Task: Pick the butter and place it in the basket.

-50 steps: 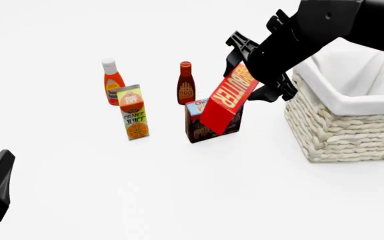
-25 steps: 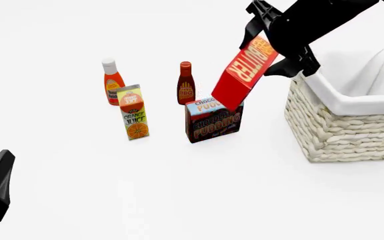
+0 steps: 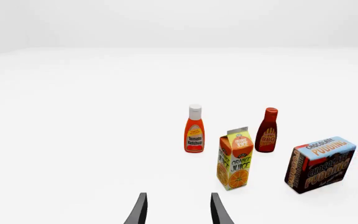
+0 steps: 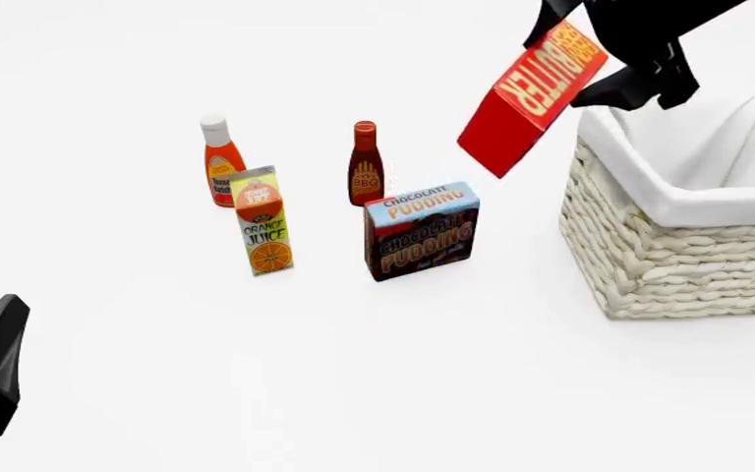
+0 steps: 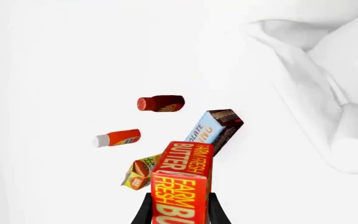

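Above the table, butter's place: the butter [image 4: 531, 96] hangs in the air, clear of the table, up and to the left of the basket [image 4: 676, 251] in the front view, not yet over its opening.
Right claw: the right gripper [image 5: 179, 207] is clenched on the butter, one finger on each side of the carton in the right wrist view.
Long axis: the carton is tilted, its gripped end high and toward the basket, its free end lower and pointing down toward the pudding box [image 4: 421, 231].
Way to go: the basket lies to the right of the carton; judging by this, the coming move is a carry to the right until the low end clears the cloth rim.
Risk: the low end may catch the near rim if it drops early.
Nearer arm: the right one, by far.
Left claw: the left gripper [image 3: 177, 208] is released, fingers apart and holding nothing, well away from the basket.
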Robot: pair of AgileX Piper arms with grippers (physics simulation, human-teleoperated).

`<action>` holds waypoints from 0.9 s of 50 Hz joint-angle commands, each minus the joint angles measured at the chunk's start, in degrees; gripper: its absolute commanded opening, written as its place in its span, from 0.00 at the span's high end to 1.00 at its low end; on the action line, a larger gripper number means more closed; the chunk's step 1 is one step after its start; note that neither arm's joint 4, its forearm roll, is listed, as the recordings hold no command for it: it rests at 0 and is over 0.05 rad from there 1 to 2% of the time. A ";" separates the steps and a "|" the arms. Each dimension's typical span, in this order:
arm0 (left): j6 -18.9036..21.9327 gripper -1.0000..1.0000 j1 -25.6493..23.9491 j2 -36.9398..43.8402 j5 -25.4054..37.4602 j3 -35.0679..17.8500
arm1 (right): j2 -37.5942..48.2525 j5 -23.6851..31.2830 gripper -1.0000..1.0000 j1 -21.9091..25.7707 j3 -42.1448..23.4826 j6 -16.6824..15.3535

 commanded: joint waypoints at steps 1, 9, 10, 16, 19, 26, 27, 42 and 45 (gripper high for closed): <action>0.00 0.00 0.00 0.00 0.00 0.00 | -1.59 1.18 1.00 -3.65 -2.96 0.29; 0.00 0.00 0.00 0.00 0.00 0.00 | -2.45 1.56 1.00 -5.40 -3.16 0.34; 0.00 0.00 0.00 0.00 0.00 0.00 | -2.55 1.62 1.00 -5.55 -3.20 0.36; 0.00 0.00 0.00 0.00 0.00 0.00 | -3.51 2.04 1.00 -6.80 -3.13 0.61; 0.00 0.00 0.00 0.00 0.00 0.00 | -3.95 2.24 1.00 -7.26 -2.95 0.85; 0.00 0.00 0.00 0.00 0.00 0.00 | -4.78 2.49 1.00 -8.52 -2.40 1.41; 0.00 0.00 0.00 0.00 0.00 0.00 | -4.82 2.49 1.00 -8.60 -2.37 1.47; 0.00 0.00 0.00 0.00 0.00 0.00 | -4.86 2.18 1.00 -10.51 -1.56 2.03; 0.00 0.00 0.00 0.00 0.00 0.00 | -4.69 2.09 1.00 -11.06 -1.48 2.22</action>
